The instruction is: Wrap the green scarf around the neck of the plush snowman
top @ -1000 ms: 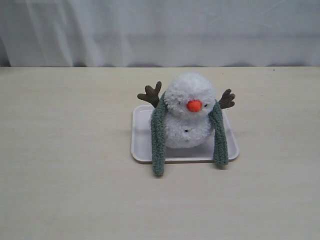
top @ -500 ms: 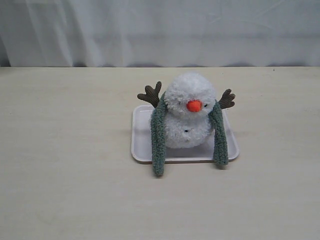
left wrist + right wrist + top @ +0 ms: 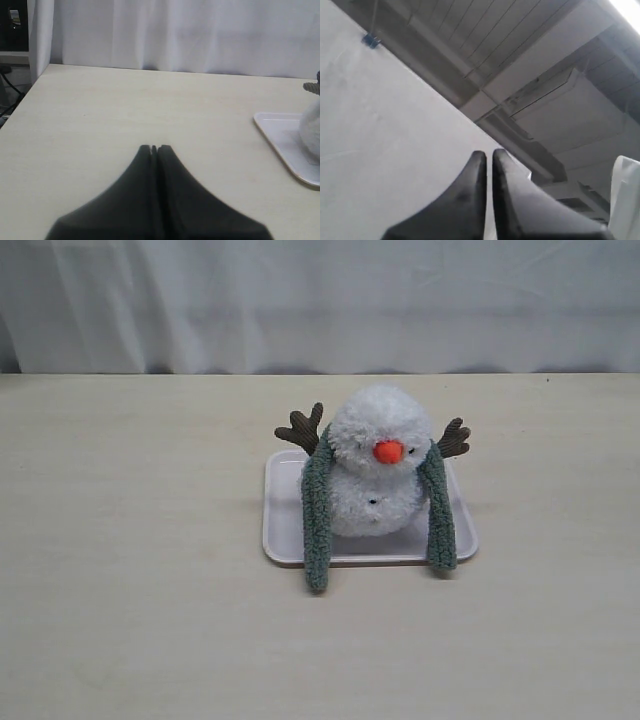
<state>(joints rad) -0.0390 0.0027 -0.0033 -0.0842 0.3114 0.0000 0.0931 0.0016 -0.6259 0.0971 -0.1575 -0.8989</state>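
Filling most of the exterior view is a pale wooden surface [image 3: 120,540], with a white curtain [image 3: 300,300] hanging behind it. Near the middle lies a flat white tray [image 3: 282,520] with round corners. The plush snowman [image 3: 375,425] sits upright on the tray, facing the camera. The green scarf [image 3: 317,520] goes behind the snowman's neck [image 3: 352,468], and its two ends hang down the front, one on each side of the body. The ends are apart and do not cross. The end on the left of the view runs past the tray's front edge onto the surface. The other end stops at the tray's front edge.

The left hand [image 3: 154,148] is closed and empty, low over the bare surface, well apart from the tray. The right hand [image 3: 487,154] is closed and empty too, and it points up toward the ceiling.

Two brown twig arms [image 3: 302,427] stick out above the scarf. The orange nose [image 3: 389,451] sits on the face, and a tiny black button [image 3: 373,501] shows on the belly.
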